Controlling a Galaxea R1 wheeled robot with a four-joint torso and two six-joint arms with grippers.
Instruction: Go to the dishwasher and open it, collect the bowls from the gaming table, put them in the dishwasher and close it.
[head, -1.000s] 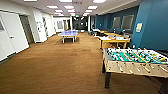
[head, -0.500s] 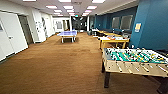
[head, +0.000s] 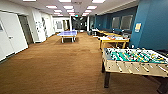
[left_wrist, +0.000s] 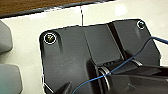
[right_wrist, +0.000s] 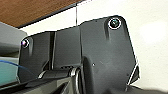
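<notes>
Facing brown carpet (head: 57, 67), I see the foosball table (head: 132, 61) cut off at three o'clock, my fingers' state impossible to tell.

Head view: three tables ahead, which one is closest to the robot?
The foosball table, with its green field and rods, at the right foreground. The yellow-edged table stands behind it by the blue wall, and the blue ping-pong table is far down the room.
</notes>
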